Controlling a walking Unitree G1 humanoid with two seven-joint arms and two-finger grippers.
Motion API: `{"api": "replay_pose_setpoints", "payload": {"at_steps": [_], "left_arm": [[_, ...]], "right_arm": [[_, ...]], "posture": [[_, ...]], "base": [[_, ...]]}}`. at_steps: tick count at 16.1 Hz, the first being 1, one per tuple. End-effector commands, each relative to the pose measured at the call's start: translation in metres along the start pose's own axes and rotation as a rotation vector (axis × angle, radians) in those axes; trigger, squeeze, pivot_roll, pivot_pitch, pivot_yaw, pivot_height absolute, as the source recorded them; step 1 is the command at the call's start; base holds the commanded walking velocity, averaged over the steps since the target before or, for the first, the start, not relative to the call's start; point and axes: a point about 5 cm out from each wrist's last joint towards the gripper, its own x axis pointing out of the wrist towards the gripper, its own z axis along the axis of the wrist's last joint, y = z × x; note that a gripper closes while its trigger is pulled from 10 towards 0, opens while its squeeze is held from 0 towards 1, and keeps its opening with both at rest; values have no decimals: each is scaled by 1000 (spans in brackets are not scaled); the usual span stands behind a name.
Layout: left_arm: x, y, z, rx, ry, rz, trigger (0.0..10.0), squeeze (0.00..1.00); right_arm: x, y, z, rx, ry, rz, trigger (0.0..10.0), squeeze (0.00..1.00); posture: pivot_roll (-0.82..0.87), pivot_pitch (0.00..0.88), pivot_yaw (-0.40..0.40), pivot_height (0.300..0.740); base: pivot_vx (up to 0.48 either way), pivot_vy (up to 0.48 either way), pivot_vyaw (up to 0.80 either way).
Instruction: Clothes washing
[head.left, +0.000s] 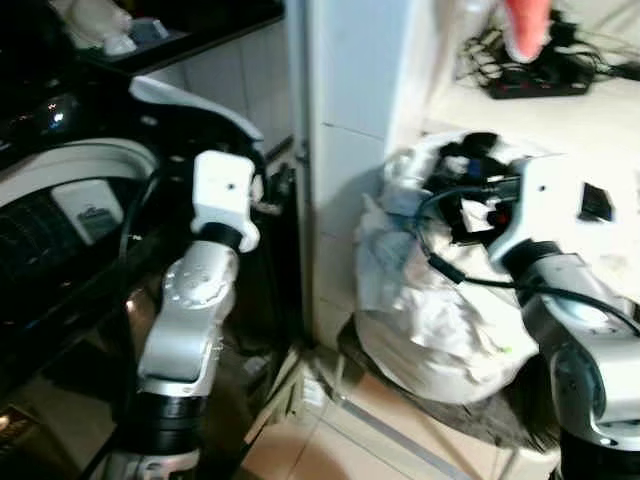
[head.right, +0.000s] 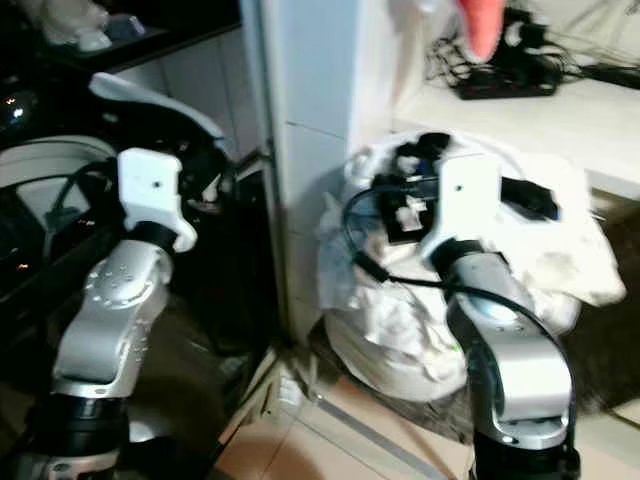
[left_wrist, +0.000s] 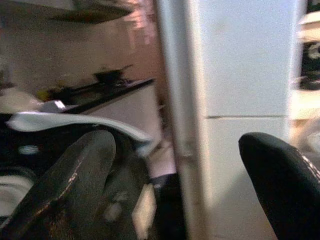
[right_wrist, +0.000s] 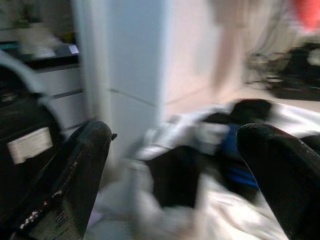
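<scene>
Both wrist views blurred; edges soft, small detail lost. A red-orange shape (head.left: 525, 25) at 1 o'clock is cut off by the frame top and too smeared to identify. Dark clutter on the black shelf (head.left: 190, 35) at 11 o'clock not readable.

Laundry: a white bag (head.left: 440, 330), crumpled and lumpy, bulging, sits on a dark base (head.left: 370, 440) at 4 o'clock, just beside a white tiled pillar (head.left: 350, 150). Its mouth is open; dark and blue clothes (right_wrist: 235, 150) show in the top, partly hidden behind the right arm's white wrist block.

Right gripper (right_wrist: 175, 170): over the bag mouth, two black fingers (right_wrist: 75, 170) spread wide, nothing between them.

Left gripper (left_wrist: 180, 175): raised at 10 o'clock beside the pillar, fingers (left_wrist: 70, 180) spread apart, empty. Fingers rounded, matt black, scuffed.

Washing machine (head.left: 70, 200) at 9 o'clock: dark body, pale curved rim, a white label on its face; cut off by the left edge. A pale curved trim runs along the dark top behind the left arm.

A black power strip (head.left: 540, 85) with tangled cables lies on the pale counter (head.left: 560, 125) at 2 o'clock, behind the bag. A black cable loops off the right arm across the bag.
</scene>
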Motion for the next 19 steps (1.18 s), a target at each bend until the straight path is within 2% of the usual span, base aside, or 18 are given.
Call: {"api": "replay_pose_setpoints", "payload": {"at_steps": [1,3,5,8,19], "left_arm": [[-1,1,2,0,-9,7,10000,0],[-1,2,3,3,-12,8,10000,0],[-1,1,3,4,-13,6,10000,0],[0,2,4,6,-14,2,10000,0],[1,3,4,11,-10,0,10000,0]], "right_arm": [[0,-1,3,-1,-16,2,10000,0],[2,2,4,-26,-22,22,10000,0],[2,4,4,-36,-21,31,10000,0],[1,1,3,9,-25,2,10000,0],[2,-5,6,16,-37,-16,10000,0]], "posture": [[-19,0,16,740],[-17,0,19,740],[-17,0,24,740],[-18,0,28,740],[-14,0,31,740]], "base": [[266,0,0],[268,0,0],[270,0,750],[268,0,0],[254,0,0]]}}
